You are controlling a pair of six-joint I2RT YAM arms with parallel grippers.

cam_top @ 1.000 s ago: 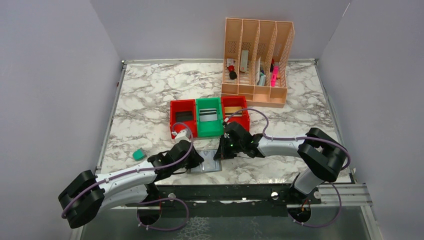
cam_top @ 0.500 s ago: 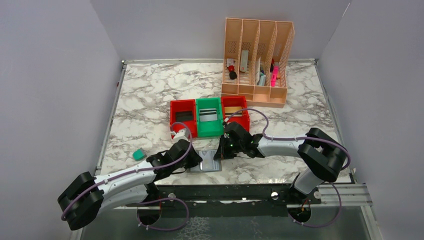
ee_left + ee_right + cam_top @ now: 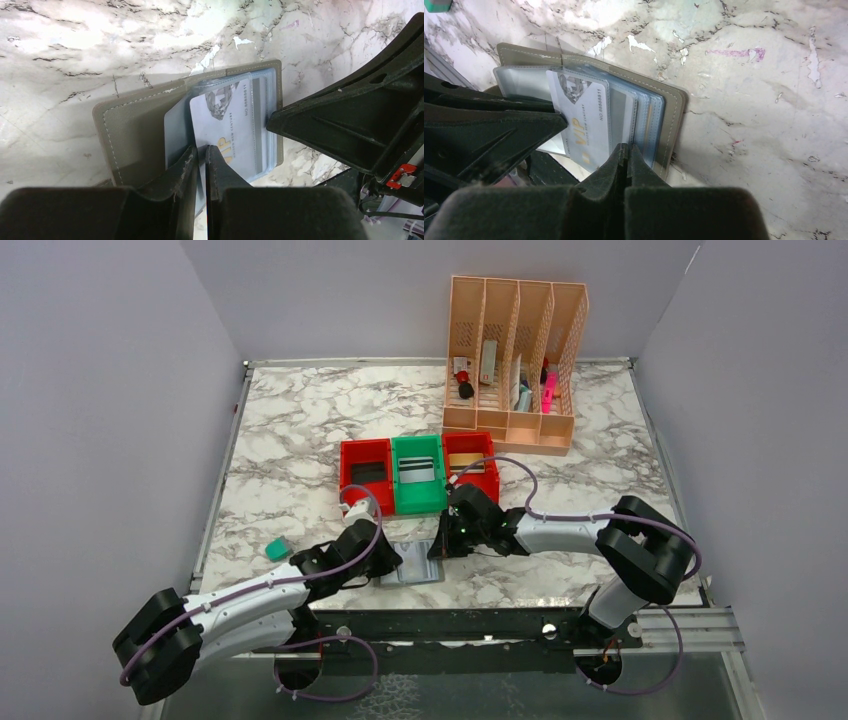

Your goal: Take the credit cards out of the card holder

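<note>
The grey card holder (image 3: pixel 414 570) lies open on the marble between both arms. Its clear sleeves hold a silver-grey credit card (image 3: pixel 227 125) with gold lettering, which sticks partway out to the left. My left gripper (image 3: pixel 201 150) is at that card's left edge. Its jaws stand a little apart, and a pale strip of card or sleeve shows in the gap. My right gripper (image 3: pixel 626 148) is shut, with its tips on the edge of the stacked sleeves (image 3: pixel 644 120) of the right panel. A black card (image 3: pixel 368 472), a silver one (image 3: pixel 417 473) and a gold one (image 3: pixel 472 466) lie in the bins.
Two red bins (image 3: pixel 352 485) flank a green bin (image 3: pixel 420 502) just beyond the holder. A peach slotted organiser (image 3: pixel 515 365) stands at the back right. A small teal block (image 3: pixel 277 549) sits left of my left arm. The table's near edge runs right in front of the holder.
My left jaws have parted slightly from a tight pinch, and the left arm has eased back a little. The right arm has not moved.
</note>
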